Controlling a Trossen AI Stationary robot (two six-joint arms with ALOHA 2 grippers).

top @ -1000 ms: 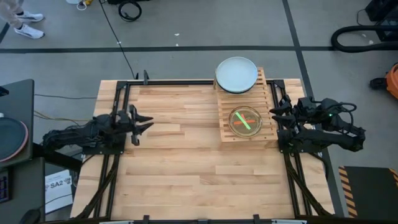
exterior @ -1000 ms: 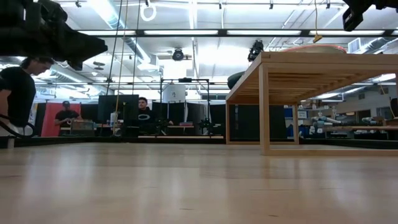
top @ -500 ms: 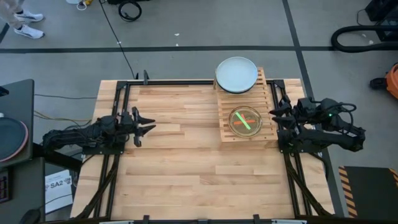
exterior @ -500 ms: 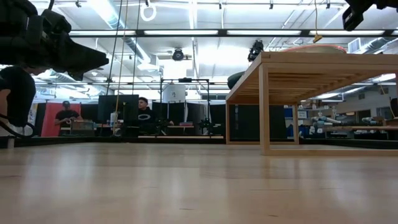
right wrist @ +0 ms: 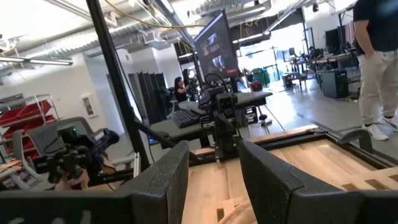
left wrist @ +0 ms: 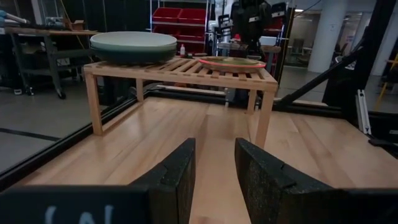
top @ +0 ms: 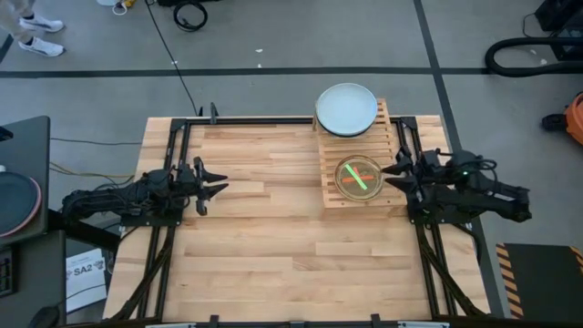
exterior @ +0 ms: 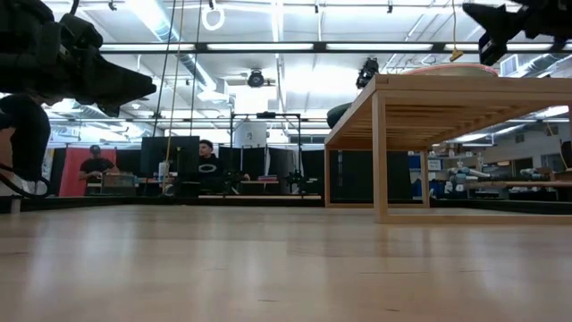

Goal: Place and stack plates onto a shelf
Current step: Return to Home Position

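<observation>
The shelf (top: 377, 150) of pale wooden slats stands at the table's far right. On its far end rests a stack of large plates (top: 346, 109), pale on top and darker green below (left wrist: 133, 46). On its near end lie small translucent plates (top: 359, 176), orange with green (left wrist: 231, 61). My left gripper (top: 219, 189) hangs open over the table's left part, pointing level toward the shelf (left wrist: 180, 68). My right gripper (top: 392, 173) is open at the shelf's right edge, beside the small plates, above shelf height (exterior: 487, 18). Neither holds anything.
Bare wooden tabletop (top: 273, 246) stretches between the two arms and toward the near edge. A black metal frame (top: 182, 123) runs round the table. People and equipment show in the room beyond the far edge (exterior: 207, 161).
My right gripper has come down and moved toward the shelf's right edge, next to the small plates, still open. The plates and the shelf have stayed where they were.
</observation>
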